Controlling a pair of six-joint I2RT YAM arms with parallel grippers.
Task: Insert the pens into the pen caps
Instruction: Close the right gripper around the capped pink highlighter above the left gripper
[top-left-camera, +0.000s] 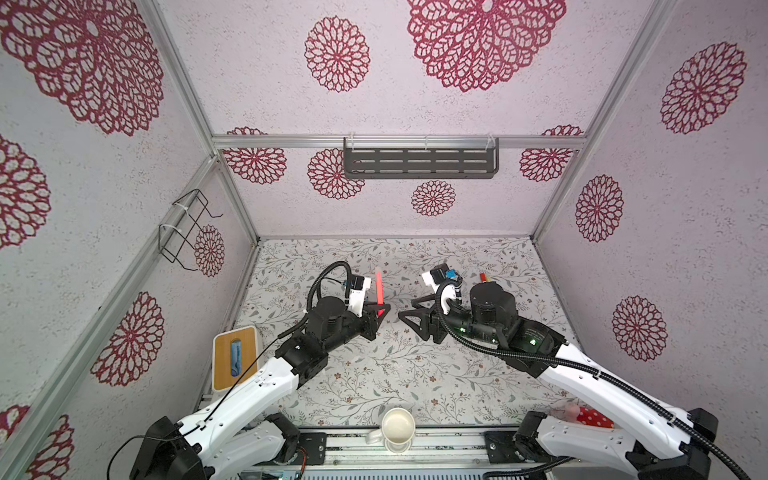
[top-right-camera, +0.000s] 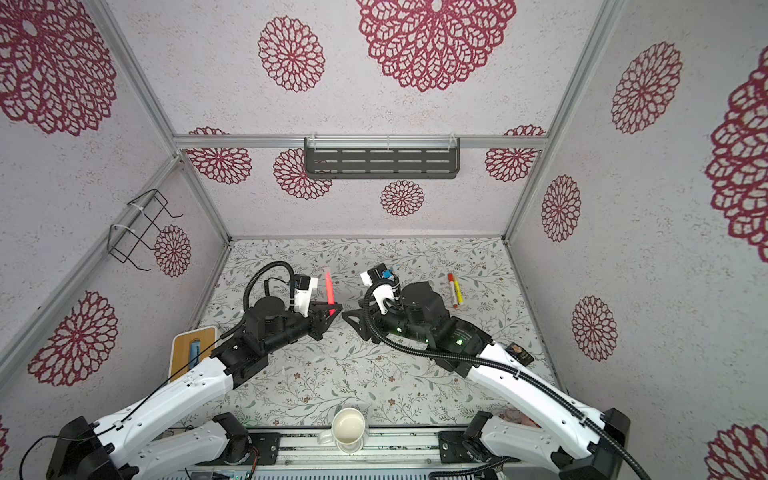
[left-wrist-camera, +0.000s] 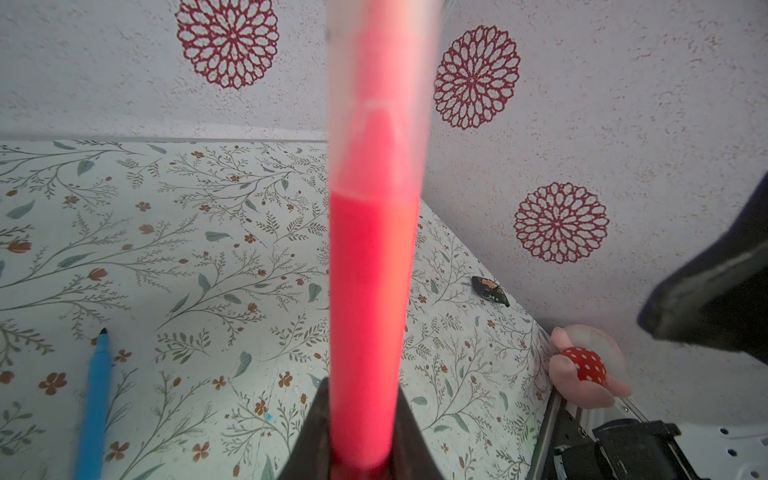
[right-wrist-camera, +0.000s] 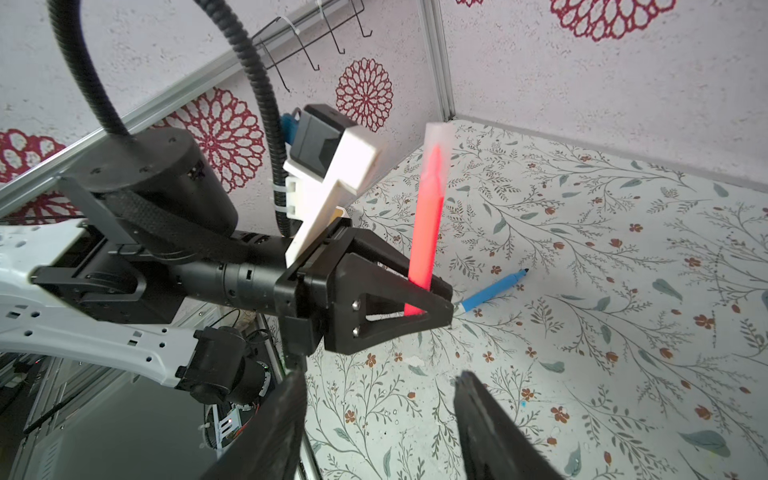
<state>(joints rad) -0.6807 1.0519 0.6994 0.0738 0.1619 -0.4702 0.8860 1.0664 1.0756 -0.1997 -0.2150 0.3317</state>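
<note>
Seemingly capped, the pink pen (right-wrist-camera: 428, 224) stands upright — clamped low by the left gripper (right-wrist-camera: 432, 299); the right gripper (right-wrist-camera: 380, 376) gapes empty just beside.

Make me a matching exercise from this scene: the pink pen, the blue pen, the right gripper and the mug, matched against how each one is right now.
Things:
1 pink pen
2 blue pen
3 right gripper
4 mug

States:
A lying flat, tip bare
B jaws apart, empty
C upright, clamped in the left gripper
D white, standing mouth up

Pairs: 1-C, 2-A, 3-B, 4-D
</note>
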